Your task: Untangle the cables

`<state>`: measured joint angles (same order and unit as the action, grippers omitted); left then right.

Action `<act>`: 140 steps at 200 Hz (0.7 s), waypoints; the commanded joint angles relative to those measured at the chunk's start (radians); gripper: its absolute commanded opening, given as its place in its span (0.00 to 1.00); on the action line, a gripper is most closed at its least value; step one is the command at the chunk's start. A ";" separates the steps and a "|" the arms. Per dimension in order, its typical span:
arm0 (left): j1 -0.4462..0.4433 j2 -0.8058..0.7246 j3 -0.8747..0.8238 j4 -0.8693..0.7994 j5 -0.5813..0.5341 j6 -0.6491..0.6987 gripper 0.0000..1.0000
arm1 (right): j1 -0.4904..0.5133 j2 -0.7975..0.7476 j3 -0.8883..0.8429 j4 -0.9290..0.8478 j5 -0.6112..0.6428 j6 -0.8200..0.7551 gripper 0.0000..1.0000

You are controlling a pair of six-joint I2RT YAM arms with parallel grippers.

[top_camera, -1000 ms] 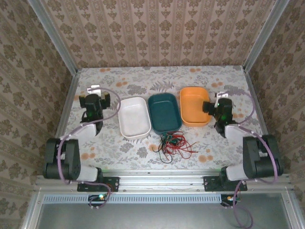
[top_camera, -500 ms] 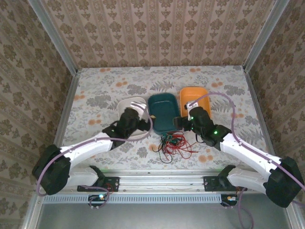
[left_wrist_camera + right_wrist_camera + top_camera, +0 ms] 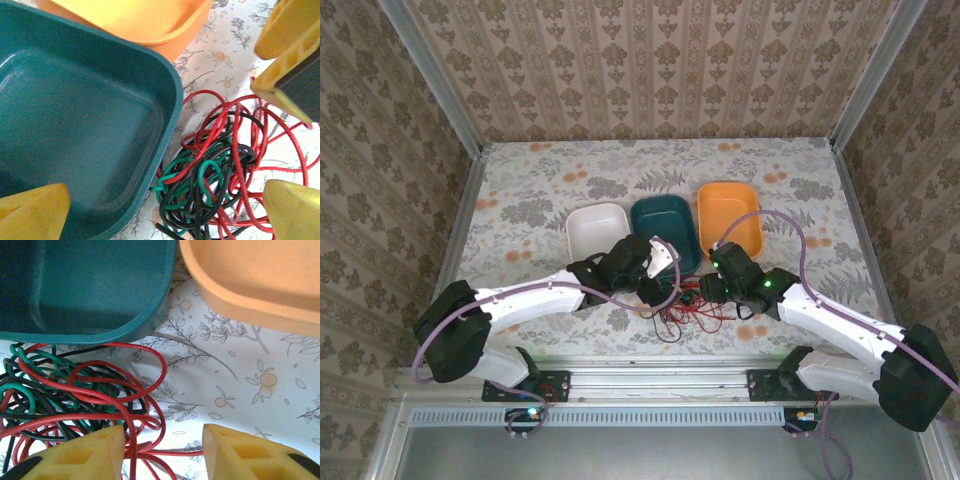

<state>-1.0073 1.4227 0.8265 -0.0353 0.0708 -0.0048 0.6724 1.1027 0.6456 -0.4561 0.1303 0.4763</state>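
A second ago both my arms were folded back at the sides, the left one beside the white tray [image 3: 592, 225] and the right one beside the orange tray [image 3: 730, 215]; now they are reaching inward and meeting over the cables [image 3: 682, 305], which are lying where they lay before, in a loose heap on the worktop [image 3: 540, 190] just in front of the teal tray [image 3: 665, 225]. My left end effector [image 3: 165, 195] is hanging wide open over the heap beside the teal tray's near corner, holding nothing. My right end effector [image 3: 162, 437] is coming in from the other side with its fingers narrower than the left's but still apart; red strands are running across the gap between them, and it is gripping nothing that I can see. From the wrist views the red, black and green strands are looping through one another, touching the teal tray's wall, with red loops spreading out toward the orange tray. The three trays are sitting side by side across the middle of the worktop, all empty. The worktop is covered in a pale floral print, the walls [image 3: 650, 70] around it are papered in a brown damask pattern, and a metal rail [image 3: 660, 380] is running along the near edge where my bases are bolted.
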 commanded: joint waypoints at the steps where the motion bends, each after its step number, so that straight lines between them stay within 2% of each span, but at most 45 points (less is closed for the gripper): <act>1: -0.023 0.031 0.034 -0.037 0.006 0.025 1.00 | 0.003 0.031 -0.016 -0.006 -0.053 0.012 0.43; 26: -0.048 0.067 0.051 -0.029 -0.034 0.011 1.00 | 0.003 0.061 -0.012 0.020 -0.068 0.008 0.39; 37: -0.056 0.084 0.058 -0.028 -0.049 0.009 1.00 | 0.003 0.071 -0.011 0.024 -0.079 0.003 0.34; 57: -0.070 0.117 0.060 -0.014 -0.100 -0.008 1.00 | 0.003 0.076 -0.007 0.019 -0.086 -0.007 0.19; 75: -0.081 0.143 0.062 -0.011 -0.168 -0.021 1.00 | 0.001 0.062 0.012 -0.004 -0.074 -0.014 0.00; 140: -0.095 0.187 0.045 0.033 -0.330 -0.028 1.00 | -0.016 -0.108 0.069 -0.010 0.077 0.049 0.00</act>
<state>-1.0992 1.5860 0.8600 -0.0288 -0.1490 -0.0166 0.6632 1.0569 0.6659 -0.4557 0.1081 0.4767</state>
